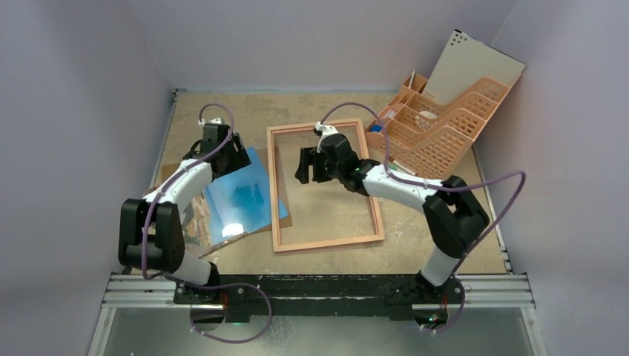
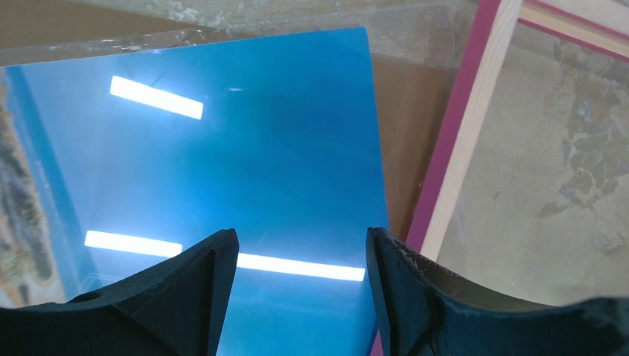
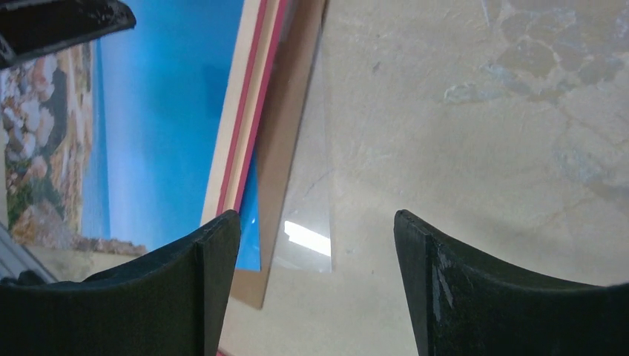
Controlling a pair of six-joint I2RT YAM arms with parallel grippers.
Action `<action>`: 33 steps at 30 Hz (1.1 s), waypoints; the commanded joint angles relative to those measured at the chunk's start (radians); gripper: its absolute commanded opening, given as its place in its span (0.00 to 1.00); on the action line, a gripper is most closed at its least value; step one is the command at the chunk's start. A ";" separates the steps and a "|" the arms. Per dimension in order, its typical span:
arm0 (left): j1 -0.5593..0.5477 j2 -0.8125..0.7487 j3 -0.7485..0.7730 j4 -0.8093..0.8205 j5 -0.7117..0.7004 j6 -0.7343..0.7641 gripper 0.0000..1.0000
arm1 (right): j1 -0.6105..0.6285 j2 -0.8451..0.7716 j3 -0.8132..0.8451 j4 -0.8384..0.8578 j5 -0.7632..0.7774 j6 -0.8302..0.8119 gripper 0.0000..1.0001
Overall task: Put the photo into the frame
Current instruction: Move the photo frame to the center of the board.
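Observation:
The photo (image 1: 239,191) lies face up on the left of the table, blue sky with rocky shore at its near-left end. The frame (image 1: 329,241) lies flat in the middle, pale wood side up, pink showing on its edge (image 2: 454,141). Its left rail (image 3: 248,96) rests over the right edge of the photo (image 3: 163,111). My left gripper (image 1: 226,152) hovers open over the far end of the photo (image 2: 222,148), and its jaws (image 2: 300,239) hold nothing. My right gripper (image 1: 311,167) hangs open inside the frame's opening, above bare table (image 3: 315,219).
A brown backing board (image 2: 400,126) lies under the photo, with a clear sheet (image 3: 315,215) over it that reaches into the frame's opening. A peach desk organiser (image 1: 438,126) stands at the back right with a pale board (image 1: 471,67) behind it. Walls enclose three sides.

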 commanded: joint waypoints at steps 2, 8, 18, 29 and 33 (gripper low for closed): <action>0.050 0.113 0.040 0.138 0.184 -0.048 0.64 | 0.014 0.139 0.166 -0.051 0.089 0.036 0.80; 0.078 0.179 0.005 0.216 0.195 -0.130 0.59 | 0.088 0.316 0.355 -0.103 0.092 -0.008 0.83; 0.121 0.153 -0.146 0.288 0.223 -0.248 0.51 | 0.201 0.565 0.688 -0.348 0.246 0.011 0.82; 0.151 0.126 -0.228 0.326 0.257 -0.315 0.51 | 0.265 0.705 0.921 -0.572 0.395 -0.029 0.54; 0.157 0.138 -0.241 0.373 0.284 -0.331 0.51 | 0.276 0.688 0.908 -0.571 0.387 -0.086 0.41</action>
